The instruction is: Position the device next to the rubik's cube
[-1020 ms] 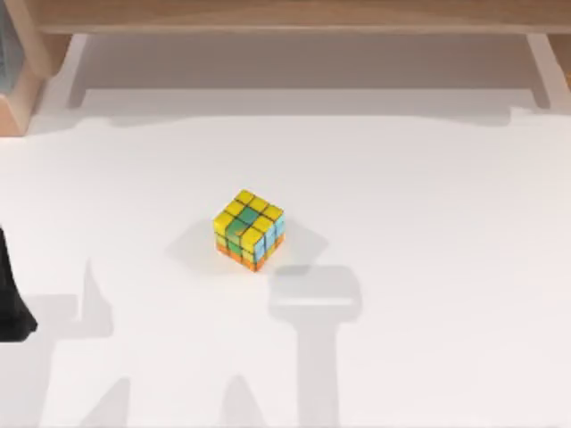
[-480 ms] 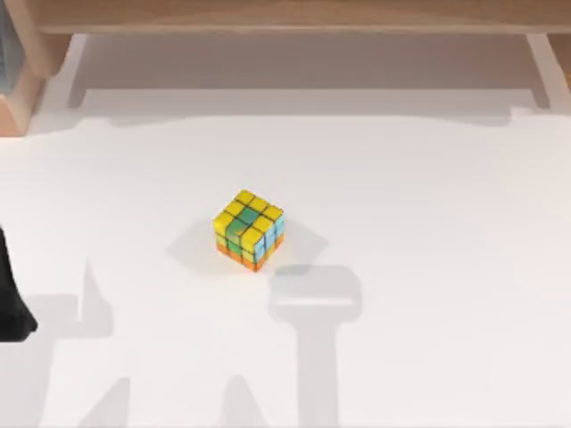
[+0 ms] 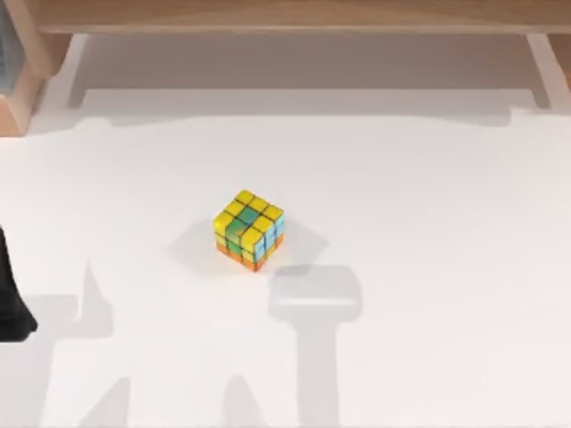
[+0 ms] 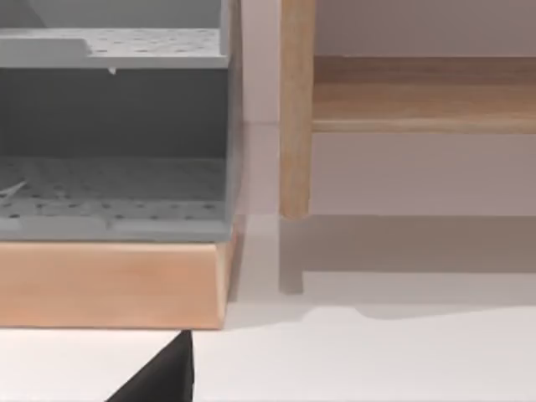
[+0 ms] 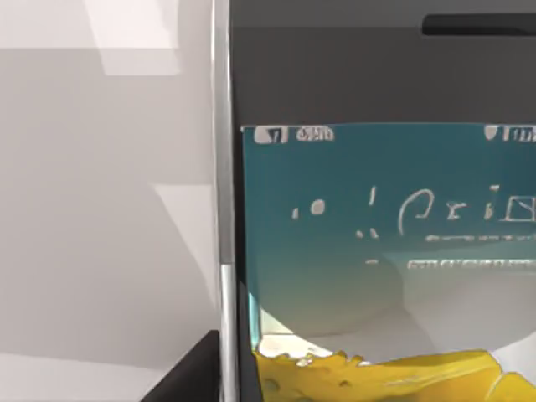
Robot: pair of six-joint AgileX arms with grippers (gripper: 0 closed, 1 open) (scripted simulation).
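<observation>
At nine o'clock the left arm [image 3: 12, 294] sits parked; its grip I cannot tell. The rubik's cube [image 3: 249, 229] stands alone mid-table. The device [image 5: 377, 218] looms close before the right wrist, seemingly carried, grip unclear; placing remains.

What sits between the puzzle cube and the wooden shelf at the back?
Nothing: in the top view, bare white table runs from the rubik's cube to the wooden shelf.

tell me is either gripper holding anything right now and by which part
Cannot be told. The device sits very close to the right wrist camera, but only one fingertip is seen against it. The left arm is at the table's left edge, with nothing seen in it.
</observation>
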